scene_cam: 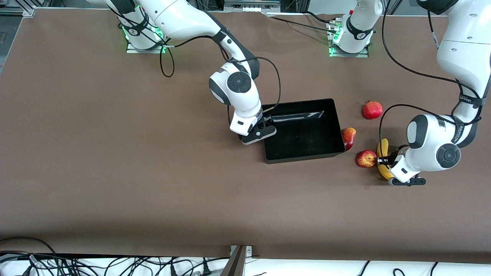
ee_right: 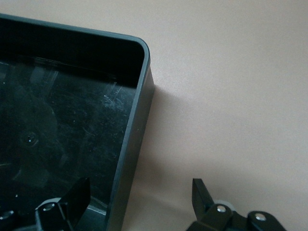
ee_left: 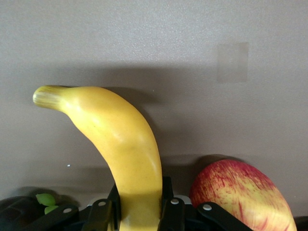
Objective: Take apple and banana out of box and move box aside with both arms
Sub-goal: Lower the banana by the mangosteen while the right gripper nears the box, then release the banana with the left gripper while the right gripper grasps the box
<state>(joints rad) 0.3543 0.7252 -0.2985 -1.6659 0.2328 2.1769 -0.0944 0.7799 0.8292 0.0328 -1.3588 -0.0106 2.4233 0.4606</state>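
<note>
The right gripper is standing at the short wall of the box that is toward the right arm's end of the desk, and its fingers are spread wide, one over the inside of the box and one outside it, so the wall is running between them and they are not yet pressing on it. The box is lying with its long axis across the desk, from one arm's end toward the other, and it is empty. This is the relation that I think the next move is turning on: the right arm is already at its wall, but the other short wall has no arm, because the left gripper is busy. The left gripper is closed on the banana about at its middle, down near the desk, outside the box toward the left arm's end. The banana is pointing its long axis toward and away from the front camera, crosswise to the fingers. The apple is lying just beside the banana, also outside the box. So I judge that both fruits are out, and the left arm must release the banana before it can go to the box. Counting: one box, one banana, one apple, one mango touching the box wall, one pomegranate farther from the front camera, and two arms.
</note>
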